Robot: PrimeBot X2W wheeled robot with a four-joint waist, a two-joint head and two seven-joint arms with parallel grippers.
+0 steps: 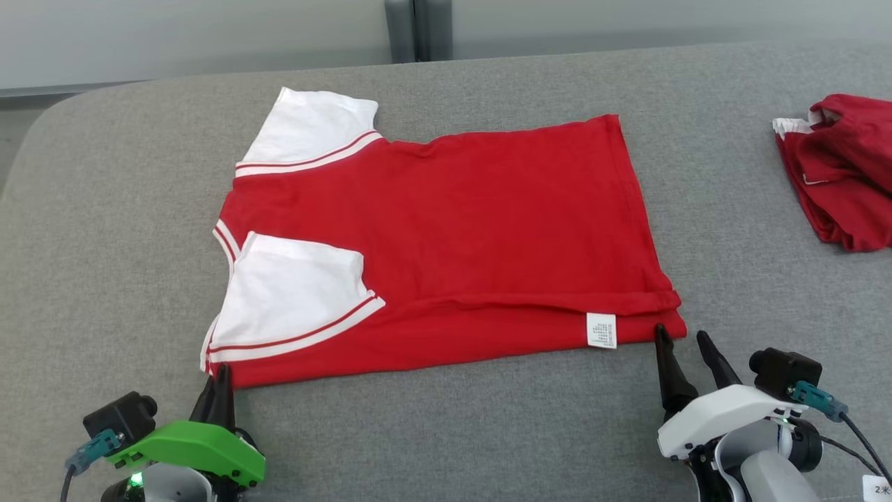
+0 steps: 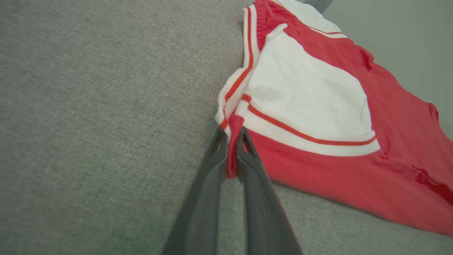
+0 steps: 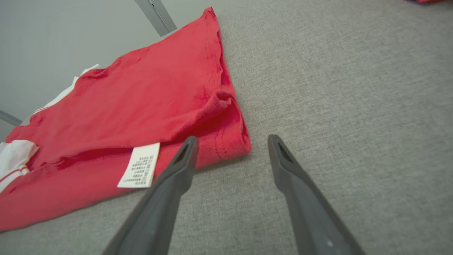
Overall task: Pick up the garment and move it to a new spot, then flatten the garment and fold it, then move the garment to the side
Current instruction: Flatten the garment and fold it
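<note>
Cloth from the near-left corner of the garment point(image 1: 453, 230) is pinched between the fingers of the left gripper point(image 1: 219, 383). In the left wrist view a strip of red hem is clamped between the two dark fingers, just below the white sleeve point(image 2: 311, 95). The garment, a red shirt with white sleeves, is laid flat on the grey fabric-covered worktop point(image 1: 104, 244). Its long axis runs across the robot's front, with the sleeves toward the robot's left and the hem toward its right. The near long edge is spanned from one gripper to the other. The right gripper point(image 1: 686, 348) is held with its fingers apart at the near-right hem corner. In the right wrist view that corner is seen just ahead of the tips, one finger at its edge and the other over bare worktop, and nothing is gripped. A white care label point(image 3: 139, 164) is exposed just left of that corner. A second red bundle point(image 1: 847, 174) is left well apart at the far right. The coming move is judged to turn on the right gripper: the hem corner lies slightly ahead and to its left, so a short advance and a closing would be needed before both near corners could be lifted together.
</note>
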